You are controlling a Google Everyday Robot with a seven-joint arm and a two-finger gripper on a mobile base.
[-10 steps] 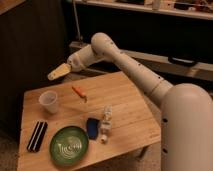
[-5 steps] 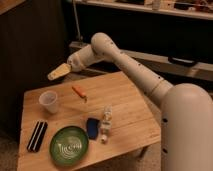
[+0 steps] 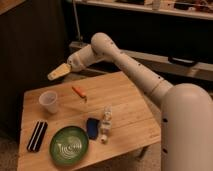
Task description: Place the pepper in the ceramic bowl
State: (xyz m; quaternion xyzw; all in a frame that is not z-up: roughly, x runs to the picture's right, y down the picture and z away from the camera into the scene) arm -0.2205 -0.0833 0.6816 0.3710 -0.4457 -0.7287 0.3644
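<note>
Wooden table (image 3: pixel 127 102), left to right: black case (image 3: pixel 37 136) near the left edge; white cup (image 3: pixel 48 101); gripper (image 3: pixel 59 72) above the far left corner, fingers spread, empty; green bowl (image 3: pixel 69 145) at the near edge; pepper (image 3: pixel 78 92) lying far of centre, well apart from the bowl; blue pouch (image 3: pixel 92 127); small bottle (image 3: pixel 105 125).

The surface (image 3: pixel 125 95) is pale planked wood with visible grain and a matt finish. On it, in the lower left of the frame, the ceramic bowl (image 3: pixel 55 150) is glazed green and glossy, with pale swirl lines. The pepper (image 3: pixel 78 92) has smooth orange-red skin. The cup (image 3: pixel 49 101) at the left looks like translucent white plastic. The arm (image 3: pixel 130 62) has a smooth off-white shell with a soft sheen. Its end effector (image 3: pixel 59 71), in the upper left above the surface's far edge, is pale yellowish and matt.
</note>
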